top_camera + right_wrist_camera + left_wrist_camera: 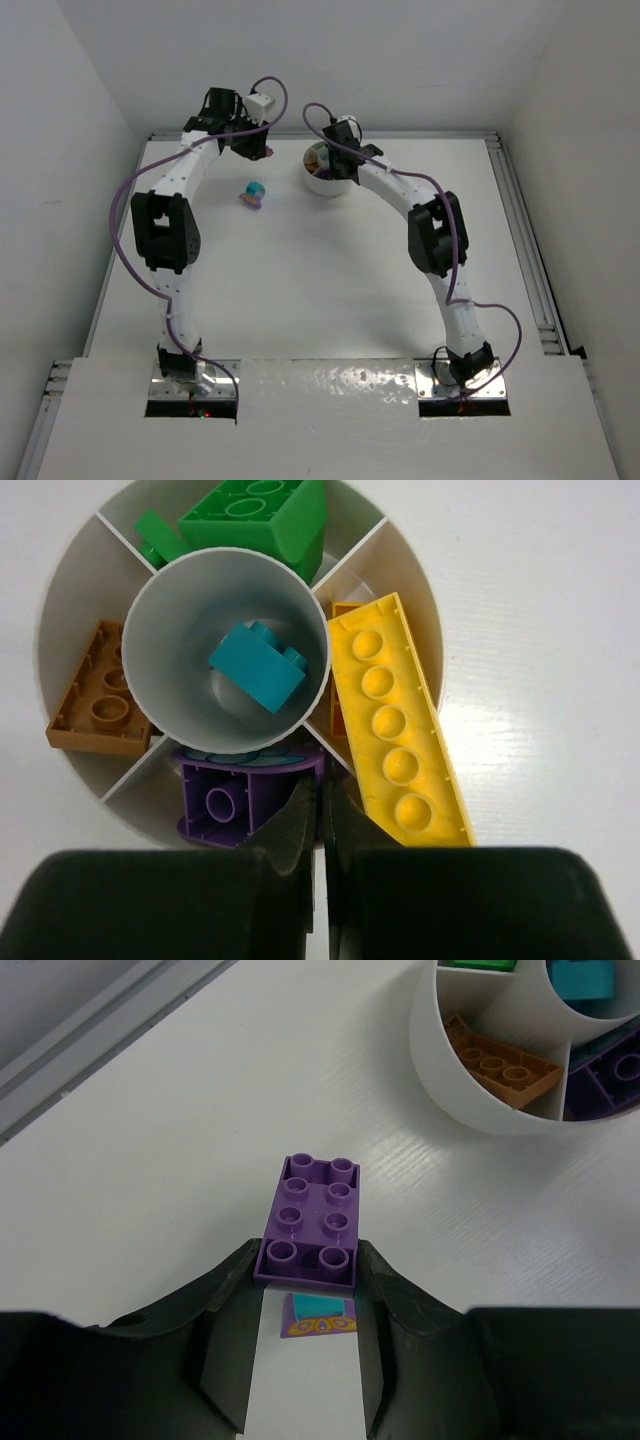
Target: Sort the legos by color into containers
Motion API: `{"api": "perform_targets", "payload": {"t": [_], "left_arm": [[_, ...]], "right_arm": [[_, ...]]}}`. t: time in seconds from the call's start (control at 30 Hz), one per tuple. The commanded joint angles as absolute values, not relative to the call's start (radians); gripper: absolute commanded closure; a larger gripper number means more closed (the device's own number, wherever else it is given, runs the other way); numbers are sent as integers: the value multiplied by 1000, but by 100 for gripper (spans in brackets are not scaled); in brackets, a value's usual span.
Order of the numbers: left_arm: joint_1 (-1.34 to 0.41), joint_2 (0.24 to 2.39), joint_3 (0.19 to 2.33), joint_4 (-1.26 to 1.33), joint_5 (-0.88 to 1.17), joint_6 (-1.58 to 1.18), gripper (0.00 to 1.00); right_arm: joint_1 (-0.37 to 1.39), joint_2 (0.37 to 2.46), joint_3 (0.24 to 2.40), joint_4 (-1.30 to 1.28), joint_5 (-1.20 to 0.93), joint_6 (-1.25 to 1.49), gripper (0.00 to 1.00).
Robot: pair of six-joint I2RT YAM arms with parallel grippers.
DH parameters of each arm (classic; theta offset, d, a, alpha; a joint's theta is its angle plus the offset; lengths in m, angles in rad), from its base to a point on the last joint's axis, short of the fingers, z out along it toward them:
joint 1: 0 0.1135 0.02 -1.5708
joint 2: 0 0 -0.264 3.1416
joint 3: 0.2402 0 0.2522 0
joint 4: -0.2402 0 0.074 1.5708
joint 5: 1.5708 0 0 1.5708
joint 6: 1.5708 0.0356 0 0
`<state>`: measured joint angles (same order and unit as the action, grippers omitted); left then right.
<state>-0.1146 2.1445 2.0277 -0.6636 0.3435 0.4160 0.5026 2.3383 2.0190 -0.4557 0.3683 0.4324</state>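
My left gripper (308, 1265) is shut on a purple two-by-four brick (311, 1222), pinched at its near end and held above the table, left of the round white dish (450, 1080). A small purple tile with a teal top (320, 1317) lies on the table below the jaws. In the top view my left gripper (260, 150) is at the back left. My right gripper (322, 802) is shut on the thin wall of a purple piece (225, 800) in the dish, next to a long yellow brick (400, 730). The dish also holds a teal brick (258, 668), green bricks (262, 515) and an orange-brown brick (100, 695).
A small teal and pink-purple piece (253, 193) lies on the table left of the dish (318, 185). White walls close in the table at the back and sides. A metal rail (520, 230) runs along the right edge. Purple cables loop off both arms.
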Motion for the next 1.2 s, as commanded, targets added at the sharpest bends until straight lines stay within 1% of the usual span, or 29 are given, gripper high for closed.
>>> {"api": "perform_targets", "payload": {"t": [0.0,0.33,0.43,0.6,0.93,1.17], "left_arm": [[-97,2114,2036,-649,351,408,100],[-97,2118,2037,-644,353,410,100],[-97,2117,2034,-646,353,408,100],[-97,2115,2033,-646,351,410,100],[-95,2118,2031,-641,354,411,100],[-94,2115,2029,-644,351,413,100]], "right_arm": [[520,2263,2022,-362,445,336,100],[552,2257,2043,-385,535,143,100],[563,2250,2042,-361,569,118,100],[595,2234,2043,-301,627,-17,100],[615,2226,1982,-233,732,-201,100],[627,2238,1939,-186,735,-262,100]]}}
